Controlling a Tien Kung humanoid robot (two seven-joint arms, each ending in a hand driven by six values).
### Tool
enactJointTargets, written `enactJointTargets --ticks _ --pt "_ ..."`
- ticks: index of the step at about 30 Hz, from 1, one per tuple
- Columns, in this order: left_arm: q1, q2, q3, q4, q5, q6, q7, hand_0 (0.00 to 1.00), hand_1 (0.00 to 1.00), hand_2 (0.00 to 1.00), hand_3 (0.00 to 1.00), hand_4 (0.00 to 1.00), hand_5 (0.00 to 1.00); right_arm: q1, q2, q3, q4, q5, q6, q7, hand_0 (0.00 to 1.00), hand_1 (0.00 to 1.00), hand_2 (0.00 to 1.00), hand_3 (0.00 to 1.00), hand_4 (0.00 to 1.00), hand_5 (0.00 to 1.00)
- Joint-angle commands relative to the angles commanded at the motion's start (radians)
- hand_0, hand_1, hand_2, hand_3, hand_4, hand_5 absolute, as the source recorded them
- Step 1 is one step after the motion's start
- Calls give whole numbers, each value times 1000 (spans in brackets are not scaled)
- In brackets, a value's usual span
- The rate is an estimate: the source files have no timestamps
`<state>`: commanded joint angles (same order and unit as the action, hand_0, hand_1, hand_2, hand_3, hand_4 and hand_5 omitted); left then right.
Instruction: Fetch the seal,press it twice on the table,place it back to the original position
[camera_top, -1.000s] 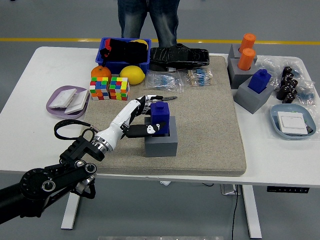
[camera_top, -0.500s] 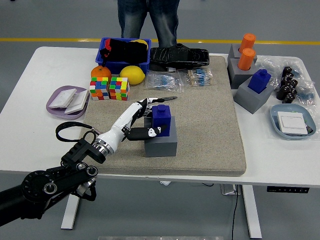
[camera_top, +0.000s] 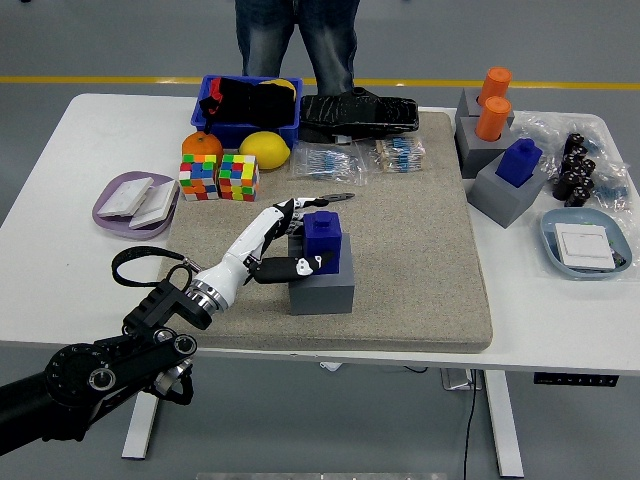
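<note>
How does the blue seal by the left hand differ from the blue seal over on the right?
The near blue seal sits in a grey holder mid-mat, with the left hand wrapped around it; the far blue seal stands untouched in its grey holder at the mat's right edge, beside the orange seals. Both are blue, upright and seated.

Rough felt mat (camera_top: 420, 250) — glossy plastic seal (camera_top: 322, 234)

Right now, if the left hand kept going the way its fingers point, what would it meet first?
The left hand points right and slightly away, straight at the blue seal sitting in its gray holder. Its fingers already look to be at the seal's side, though depth makes contact uncertain.
</note>
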<state>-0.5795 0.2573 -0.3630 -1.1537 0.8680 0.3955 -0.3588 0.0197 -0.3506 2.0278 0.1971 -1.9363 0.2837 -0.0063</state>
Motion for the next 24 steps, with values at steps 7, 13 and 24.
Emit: enactJointTargets --ticks 7,13,24 --pt "5 -3 2 3 -3 3 -8 606 533 502 825 674 2 0 2 -1 1 1 1 -1 786 683 657 617 797 447" --pt "6 -4 2 7 1 11 -13 606 533 502 820 674 2 -1 1 0 0 0 1 0 786 683 657 617 797 448" --pt "9 -6 6 11 15 20 -19 605 532 497 817 674 2 0 1 2 1 1 2 1 786 683 657 618 797 448"
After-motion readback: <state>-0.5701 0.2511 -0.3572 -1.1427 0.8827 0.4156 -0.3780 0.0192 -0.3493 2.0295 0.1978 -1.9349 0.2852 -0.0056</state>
